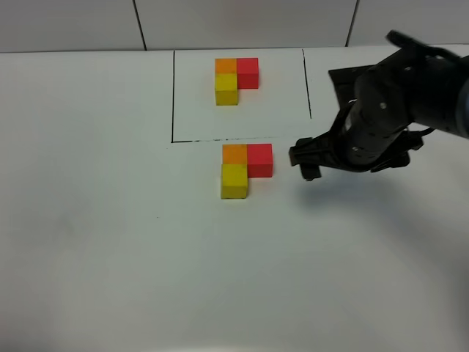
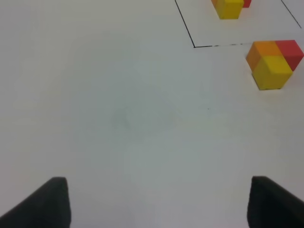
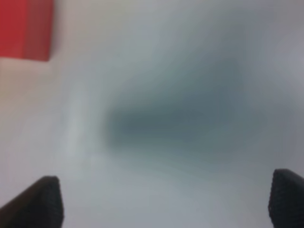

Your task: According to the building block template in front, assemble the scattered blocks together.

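Hovering beside the blocks point(image 1: 245, 170), already joined in an L just below the outlined building block template point(image 1: 236, 81) on the table point(image 1: 95, 242), my right fingers point(image 1: 305, 163) spread wide and empty, apparently finished.

right wrist: blurred | red block point(image 3: 24, 28) cropped | template point(image 2: 231, 7) out of view

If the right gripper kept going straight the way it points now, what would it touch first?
Probably the table top: the right gripper points mostly down at it, open and empty. Height above the white table is unclear.
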